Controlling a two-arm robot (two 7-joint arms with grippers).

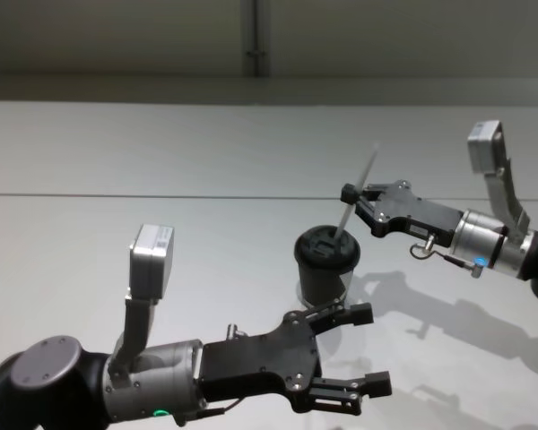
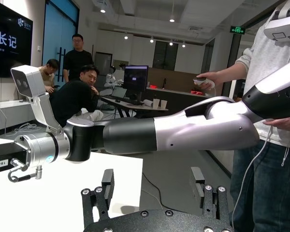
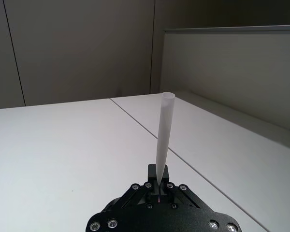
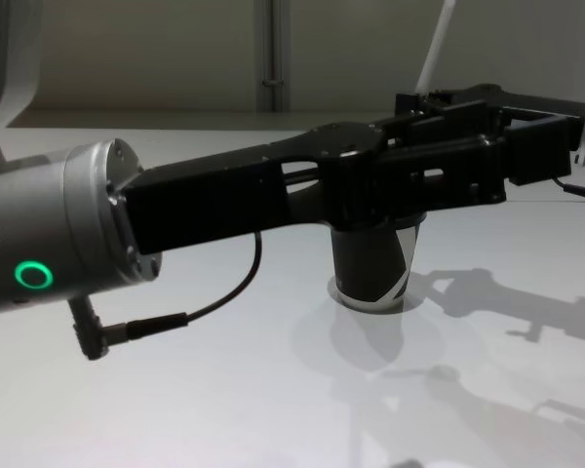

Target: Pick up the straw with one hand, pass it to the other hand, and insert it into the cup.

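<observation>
The dark cup (image 1: 325,273) with its black domed lid (image 1: 326,244) stands upright at mid-table. Above it the thin white straw (image 1: 359,188) leans, its lower end meeting the lid's top; how deep it goes I cannot tell. My right gripper (image 1: 350,192) reaches in from the right and is shut on the straw's middle. In the right wrist view the straw (image 3: 163,130) rises from the closed jaws of that gripper (image 3: 158,187). My left gripper (image 1: 370,349) is open and holds nothing, in front of the cup. The cup (image 4: 372,268) and the straw's top (image 4: 437,44) show in the chest view.
The white table (image 1: 161,233) has a seam line across it and a wall behind. In the chest view my left arm (image 4: 78,224) stretches across in front of the cup. The right arm (image 2: 183,130) crosses the left wrist view above the left gripper (image 2: 152,186).
</observation>
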